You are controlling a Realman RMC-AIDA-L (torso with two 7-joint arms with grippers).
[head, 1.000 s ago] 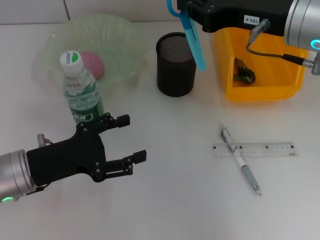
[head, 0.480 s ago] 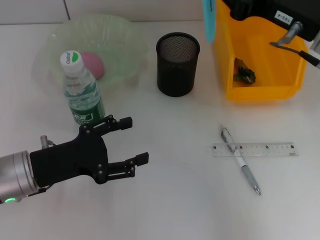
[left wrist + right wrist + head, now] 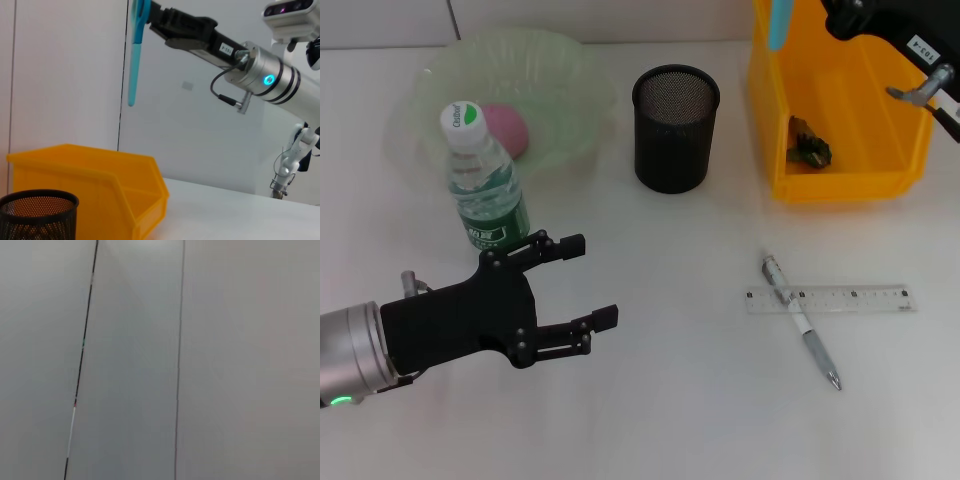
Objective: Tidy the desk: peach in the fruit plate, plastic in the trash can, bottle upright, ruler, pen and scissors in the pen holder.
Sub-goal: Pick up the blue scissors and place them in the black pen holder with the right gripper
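Right pincer [image 3: 145, 12]: mine, raised high at the upper right of the head view; in the left wrist view it is clamped on the handle end of the scissors.

Scissors [image 3: 135, 55]: blue, hanging blade-down from my right pincer, long axis close to vertical; in the head view only the blue tip [image 3: 778, 25] shows at the top edge, over the far-left part of the trash can.

Pen holder [image 3: 675, 128]: black mesh cup, upper centre of the head view, upright and open-mouthed; it lies to the left of the scissors' tip and below it in the frame.

Governing relation: the scissors hang above the trash can [image 3: 835, 175], not above the pen holder. I judge that the coming move calls for a carry toward frame left until the tip stands over the mesh mouth, then a straight descent along the blades' own axis.

Nearer arm: my right arm, which already carries the scissors.

Left pincer [image 3: 582, 280]: mine, lower left of the head view, fingers spread apart, holding nothing, just beside the upright bottle [image 3: 480, 180].

Peach [image 3: 505, 128]: pink, lying in the fruit plate [image 3: 555, 60] at upper left.

Pen [image 3: 800, 320] and ruler [image 3: 828, 298]: crossed on the desk at lower right, pen over ruler, well apart from both pincers.

Plastic [image 3: 808, 142]: a dark scrap inside the trash can.
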